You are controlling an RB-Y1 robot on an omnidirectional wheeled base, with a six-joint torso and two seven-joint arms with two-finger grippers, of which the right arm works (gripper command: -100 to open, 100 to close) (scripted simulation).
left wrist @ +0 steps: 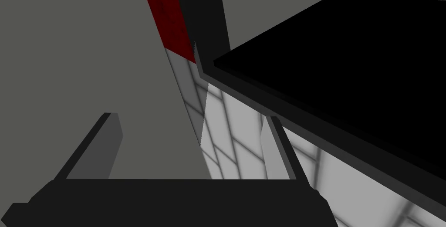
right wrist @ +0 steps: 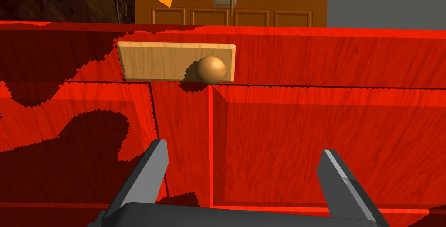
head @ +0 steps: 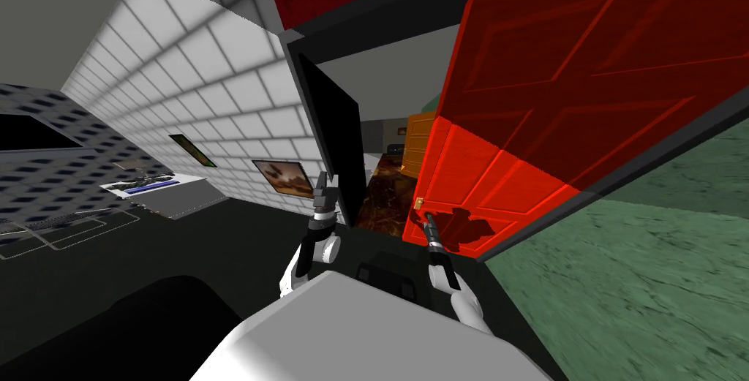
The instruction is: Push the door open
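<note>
The red panelled door [head: 527,142] stands partly swung open on the right side of a dark door frame [head: 327,110]. Its free edge is turned toward the robot, and a gap shows between that edge and the frame. Through the gap lie a dark, mottled floor [head: 380,201] and, further off, an orange-brown wooden door [right wrist: 231,13].

The right gripper [right wrist: 244,150] points straight at the red door's face, close to it, with its two fingers [right wrist: 150,172] spread wide and nothing between them. Whether the tips touch the panel cannot be told. It is aimed at the raised frame between two recessed panels, just beyond which a round wooden knob [right wrist: 211,69] sits on a pale wooden plate [right wrist: 157,61] near the door's free edge. The arm's shadow falls across the lower panels.

The left gripper [left wrist: 191,116] is raised beside the dark frame on the opposite side of the opening, well apart from the red door. Its fingers are also spread and hold nothing. A white tiled wall [head: 205,91] runs off to the left of the frame, and a green mottled surface [head: 644,274] lies on the right below the door.
</note>
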